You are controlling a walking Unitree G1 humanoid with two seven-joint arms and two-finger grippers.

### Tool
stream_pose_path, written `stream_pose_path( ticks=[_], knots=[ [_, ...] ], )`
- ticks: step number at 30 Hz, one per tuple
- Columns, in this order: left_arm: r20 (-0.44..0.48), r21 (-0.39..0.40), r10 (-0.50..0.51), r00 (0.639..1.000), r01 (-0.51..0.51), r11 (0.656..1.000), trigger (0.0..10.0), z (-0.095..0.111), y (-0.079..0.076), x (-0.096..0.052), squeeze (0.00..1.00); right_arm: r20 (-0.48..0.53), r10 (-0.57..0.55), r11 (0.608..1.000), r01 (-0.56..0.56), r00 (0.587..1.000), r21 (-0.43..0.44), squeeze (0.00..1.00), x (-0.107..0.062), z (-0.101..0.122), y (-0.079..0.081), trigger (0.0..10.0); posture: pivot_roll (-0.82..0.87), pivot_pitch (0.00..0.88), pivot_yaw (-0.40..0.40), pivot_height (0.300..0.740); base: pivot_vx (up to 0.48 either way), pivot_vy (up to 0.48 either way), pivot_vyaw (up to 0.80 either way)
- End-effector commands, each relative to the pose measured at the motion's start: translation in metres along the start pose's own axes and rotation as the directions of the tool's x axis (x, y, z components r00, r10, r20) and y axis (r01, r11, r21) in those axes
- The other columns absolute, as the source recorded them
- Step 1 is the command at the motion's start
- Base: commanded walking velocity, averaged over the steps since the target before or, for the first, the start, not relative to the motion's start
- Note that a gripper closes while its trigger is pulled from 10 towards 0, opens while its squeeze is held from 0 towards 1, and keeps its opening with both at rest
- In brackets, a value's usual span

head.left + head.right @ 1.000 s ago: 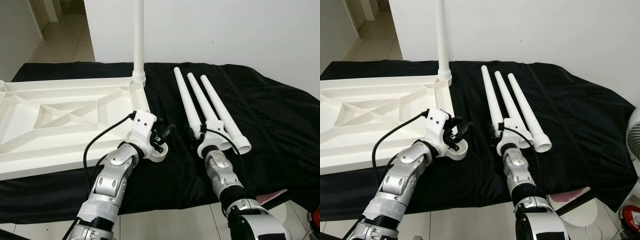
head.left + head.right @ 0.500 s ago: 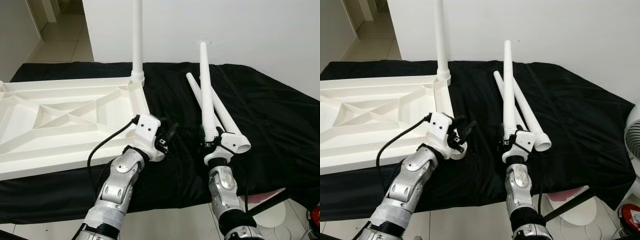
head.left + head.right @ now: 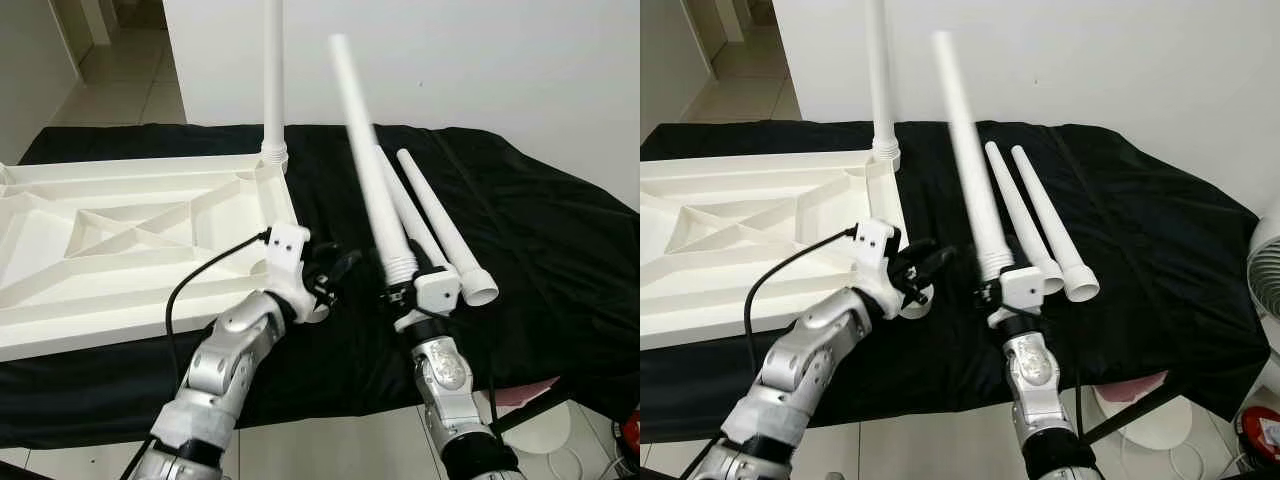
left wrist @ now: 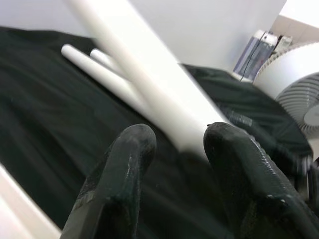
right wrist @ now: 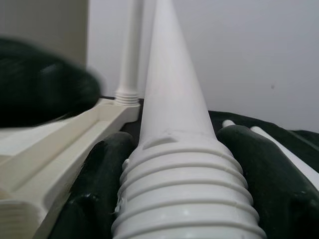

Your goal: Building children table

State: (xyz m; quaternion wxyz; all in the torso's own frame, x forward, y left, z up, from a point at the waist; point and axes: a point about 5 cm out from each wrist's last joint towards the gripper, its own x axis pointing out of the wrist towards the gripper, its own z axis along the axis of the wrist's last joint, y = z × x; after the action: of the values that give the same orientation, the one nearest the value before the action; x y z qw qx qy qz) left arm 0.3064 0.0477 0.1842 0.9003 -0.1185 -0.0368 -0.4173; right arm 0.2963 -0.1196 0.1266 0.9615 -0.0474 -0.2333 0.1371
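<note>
- Right gripper (image 3: 400,288) was clamped on the threaded end of 1 white table leg (image 3: 365,160); in the right wrist view a black finger (image 5: 97,186) sat on each side of the ribbed thread.
- The held leg was lifted off the cloth, its thin end up and leaning toward the robot's left; its outline was blurred.
- Left gripper (image 3: 335,268) had its 2 fingers (image 4: 122,177) spread apart with nothing between them, hovering just beside the near right corner of the tabletop (image 3: 120,240), by the round socket (image 3: 915,300) there.
- Left gripper and right gripper were near each other, not touching.
- 2 more legs (image 3: 440,225) lay side by side on the black cloth (image 3: 540,240), just to the right of the held leg, wide ends toward the robot.
- The white tabletop lay upside down on the cloth at the robot's left, ribbed underside showing.
- 1 leg (image 3: 273,70) stood upright in the tabletop's far right corner.
- A white fan (image 4: 299,92) showed in the left wrist view, past the cloth's edge.
- White wall (image 3: 480,50) behind; tiled floor (image 3: 330,450) under the near edge.
</note>
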Motion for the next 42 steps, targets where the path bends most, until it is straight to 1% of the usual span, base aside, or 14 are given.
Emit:
stream_pose_path(
  ticks=[1, 7, 11, 14, 15, 24, 27, 28, 31, 34, 36, 37, 38, 42],
  knots=[
    [0.017, -0.033, -0.314, 0.949, 0.314, 0.949, 10.0, 0.006, -0.012, -0.002, 0.0, 0.042, 0.018, 1.0, -0.018, 0.999, -0.013, 0.0, 0.0, 0.006, 0.002, 10.0, 0.04, 0.033, -0.04, 0.74, 0.0, 0.0, 0.0],
    [0.021, -0.019, -0.34, 0.94, 0.34, 0.94, 10.0, 0.025, 0.001, -0.002, 0.0, 0.053, 0.099, 0.994, -0.097, 0.994, -0.045, 0.0, -0.004, 0.009, 0.011, 10.0, 0.03, 0.022, -0.042, 0.74, 0.0, 0.0, 0.0],
    [-0.016, -0.006, -0.358, 0.934, 0.358, 0.934, 10.0, 0.022, 0.002, -0.003, 0.0, 0.052, 0.132, 0.99, -0.129, 0.99, -0.055, 0.0, -0.007, 0.009, 0.016, 10.0, 0.03, 0.021, -0.042, 0.74, 0.0, 0.0, 0.0],
    [-0.043, -0.062, -0.339, 0.94, 0.336, 0.94, 10.0, 0.016, 0.004, -0.002, 0.0, 0.049, 0.143, 0.988, -0.14, 0.988, -0.058, 0.0, -0.008, 0.009, 0.019, 10.0, 0.02, 0.013, -0.035, 0.74, 0.0, 0.0, 0.0],
    [-0.047, -0.085, -0.33, 0.943, 0.325, 0.942, 10.0, 0.014, 0.005, -0.002, 1.0, 0.047, 0.145, 0.988, -0.142, 0.988, -0.059, 0.0, -0.009, 0.009, 0.019, 10.0, 0.02, 0.008, -0.035, 0.74, 0.0, 0.0, 0.0],
    [-0.102, -0.109, -0.312, 0.945, 0.301, 0.947, 10.0, 0.008, 0.007, 0.0, 1.0, 0.042, 0.159, 0.985, -0.156, 0.986, -0.071, 0.0, -0.009, 0.009, 0.02, 10.0, 0.02, 0.0, -0.032, 0.74, 0.0, 0.0, 0.0],
    [-0.133, -0.104, -0.264, 0.955, 0.252, 0.962, 10.0, 0.007, 0.011, 0.003, 1.0, 0.039, 0.17, 0.983, -0.166, 0.985, -0.078, 0.0, -0.009, 0.008, 0.021, 10.0, 0.02, 0.0, -0.031, 0.74, 0.0, 0.0, 0.0],
    [-0.133, -0.122, -0.246, 0.96, 0.23, 0.965, 10.0, 0.008, 0.013, 0.005, 0.0, 0.038, 0.175, 0.982, -0.171, 0.984, -0.081, 0.0, -0.009, 0.008, 0.021, 10.0, 0.02, 0.0, -0.029, 0.74, 0.0, 0.0, 0.0],
    [-0.127, -0.162, -0.22, 0.967, 0.199, 0.967, 10.0, 0.01, 0.015, 0.009, 0.0, 0.036, 0.187, 0.979, -0.183, 0.982, -0.091, 0.0, -0.009, 0.007, 0.022, 10.0, 0.02, 0.0, -0.029, 0.74, 0.0, 0.0, 0.0],
    [-0.133, -0.249, -0.176, 0.975, 0.139, 0.958, 10.0, 0.012, 0.02, 0.016, 0.0, 0.033, 0.2, 0.975, -0.196, 0.979, -0.101, 0.0, -0.01, 0.007, 0.023, 10.0, 0.02, 0.0, -0.028, 0.74, 0.0, 0.0, 0.0],
    [-0.121, -0.415, -0.133, 0.984, 0.072, 0.907, 10.0, 0.022, 0.029, 0.024, 0.0, 0.026, 0.213, 0.972, -0.209, 0.977, -0.111, 0.0, -0.011, 0.005, 0.025, 10.0, 0.02, 0.0, -0.025, 0.74, 0.0, 0.0, 0.0],
    [-0.121, -0.415, -0.133, 0.984, 0.072, 0.907, 10.0, 0.022, 0.029, 0.024, 0.0, 0.026, 0.213, 0.972, -0.209, 0.977, -0.111, 0.0, -0.011, 0.005, 0.025, 10.0, 0.02, 0.0, -0.025, 0.74, 0.0, 0.0, 0.0],
    [-0.113, -0.474, -0.12, 0.986, 0.053, 0.879, 10.0, 0.028, 0.033, 0.027, 0.0, 0.024, 0.218, 0.97, -0.214, 0.976, -0.114, 0.0, -0.012, 0.005, 0.026, 10.0, 0.02, 0.0, -0.024, 0.74, 0.0, 0.0, 0.0],
    [-0.109, -0.507, -0.083, 0.991, 0.016, 0.862, 10.0, 0.037, 0.043, 0.03, 0.0, 0.023, 0.221, 0.969, -0.217, 0.975, -0.119, 0.0, -0.012, 0.005, 0.027, 10.0, 0.02, 0.0, -0.021, 0.74, 0.0, 0.0, 0.0]
  ],
)
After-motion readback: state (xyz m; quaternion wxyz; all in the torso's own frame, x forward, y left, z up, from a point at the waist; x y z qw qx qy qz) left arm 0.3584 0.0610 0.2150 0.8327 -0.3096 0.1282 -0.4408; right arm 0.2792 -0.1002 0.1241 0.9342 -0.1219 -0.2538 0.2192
